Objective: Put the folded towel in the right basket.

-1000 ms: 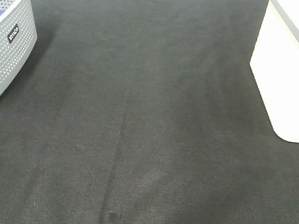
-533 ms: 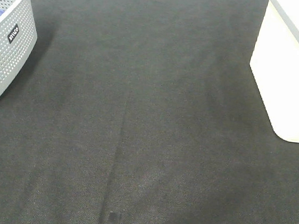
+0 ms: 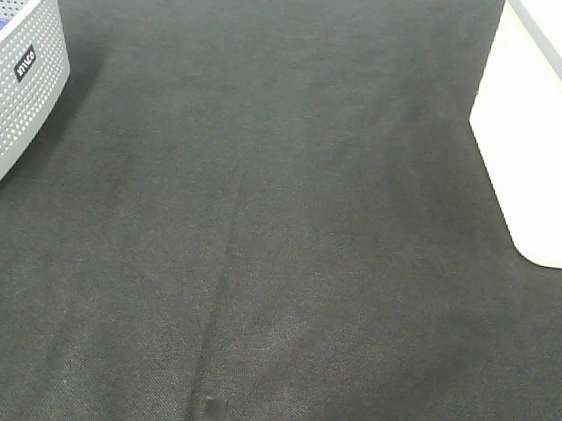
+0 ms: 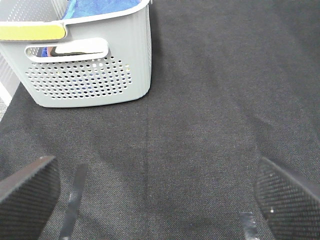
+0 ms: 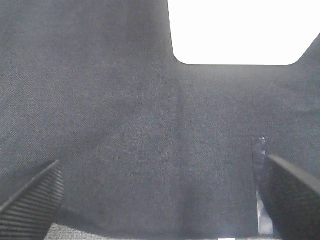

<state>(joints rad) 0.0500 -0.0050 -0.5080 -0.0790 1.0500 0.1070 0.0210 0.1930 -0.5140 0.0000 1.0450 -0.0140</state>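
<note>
Far left: grey perforated basket (image 3: 7, 91) on the dark cloth (image 3: 260, 218); blue fabric (image 4: 100, 6) shows inside it, possibly the towel, though I cannot confirm. My left gripper (image 4: 150, 200) hangs over bare cloth, jaws wide, holding nothing. My right gripper (image 5: 160, 200), likewise spread and unloaded, faces the white basket (image 3: 540, 137). Judgement: no towel visible in the white basket; its inside is out of view.

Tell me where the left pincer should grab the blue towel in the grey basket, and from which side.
Grip the blue towel by its exposed top layer, coming straight down through the open top of the grey basket. The basket's perforated walls enclose the towel's sides, so probably only a top approach works. The left pincer is open, short of the basket.
</note>
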